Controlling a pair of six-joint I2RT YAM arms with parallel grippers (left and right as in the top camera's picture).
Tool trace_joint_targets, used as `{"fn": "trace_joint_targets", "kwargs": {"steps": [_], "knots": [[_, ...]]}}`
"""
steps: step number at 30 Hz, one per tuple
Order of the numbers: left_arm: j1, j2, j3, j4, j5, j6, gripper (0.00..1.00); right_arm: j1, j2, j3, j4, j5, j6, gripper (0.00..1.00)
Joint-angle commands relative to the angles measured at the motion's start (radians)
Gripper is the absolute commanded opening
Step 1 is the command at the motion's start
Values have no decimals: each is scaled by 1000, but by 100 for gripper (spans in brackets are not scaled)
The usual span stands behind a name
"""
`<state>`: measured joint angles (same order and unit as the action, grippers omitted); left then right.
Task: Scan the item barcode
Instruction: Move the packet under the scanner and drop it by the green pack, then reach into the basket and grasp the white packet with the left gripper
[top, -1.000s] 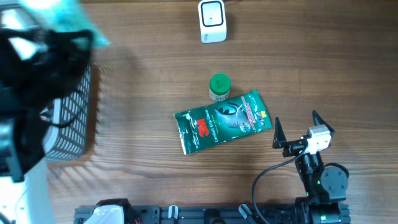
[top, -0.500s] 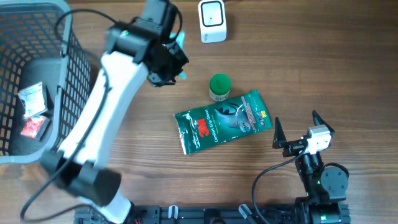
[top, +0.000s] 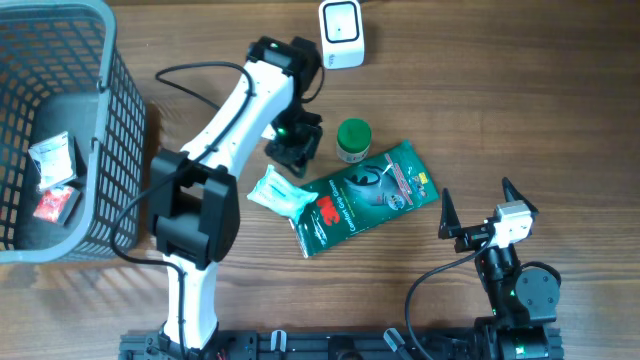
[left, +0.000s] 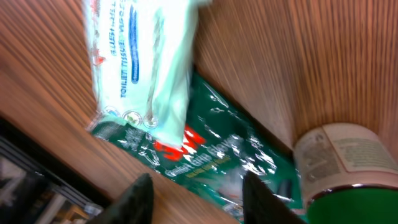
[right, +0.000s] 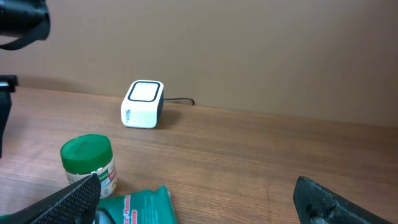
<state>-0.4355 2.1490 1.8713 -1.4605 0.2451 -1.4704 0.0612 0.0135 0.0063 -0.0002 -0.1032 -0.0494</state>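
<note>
Wooden table (top: 520, 90), basket (top: 112, 130) with packets (top: 52, 161)

The tissue pack (left: 140, 62) is blurred and cropped in the left wrist view.

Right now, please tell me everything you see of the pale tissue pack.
The tissue pack is a soft, pale mint plastic-wrapped packet with blue print. It lies flat and slanted on the wooden table, one end resting over an end of the green packet. The left gripper is apart from it.
</note>
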Motion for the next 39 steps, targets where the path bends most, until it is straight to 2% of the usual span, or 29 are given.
{"fn": "trace_joint_targets", "kwargs": {"steps": [1,5,8,11,12,16,17,18,21,23,25,27,30,32,34,39], "knots": [[-42,13,6,5,-3,-77,49,3,-9,-1,3,11,-1,100],[-55,10,7,27,-4,79,85,3,-9,-1,3,11,-2,100],[-48,-22,8,53,-51,208,91,3,-9,-1,3,11,-1,100],[-42,-145,9,99,-237,335,98,3,-9,-1,3,10,-1,100],[-42,-180,9,121,-276,399,100,3,-9,-1,3,11,-2,100],[-44,-391,9,244,-461,792,100,3,-9,-1,3,11,-1,100],[-44,-438,9,267,-534,842,100,3,-9,-1,3,11,-1,100],[-44,-503,9,300,-688,864,100,3,-9,-1,3,10,-2,100],[-29,-596,9,349,-948,856,100,3,-9,-1,3,11,-1,100],[10,-639,9,367,-1033,822,100,3,-9,-1,3,11,-1,100],[85,-669,8,359,-1051,702,100,3,-9,-1,3,11,-2,100],[202,-684,8,290,-1045,457,100,3,-9,-1,3,11,-1,100],[392,-678,8,166,-974,144,100,3,-9,-1,3,11,-1,100],[535,-662,8,128,-890,27,100,3,-9,-1,3,11,-1,100],[640,-645,7,126,-820,-9,100,3,-9,-1,3,11,-2,100],[871,-559,-10,131,-569,-11,100,3,-9,-1,3,11,-2,100]]}}
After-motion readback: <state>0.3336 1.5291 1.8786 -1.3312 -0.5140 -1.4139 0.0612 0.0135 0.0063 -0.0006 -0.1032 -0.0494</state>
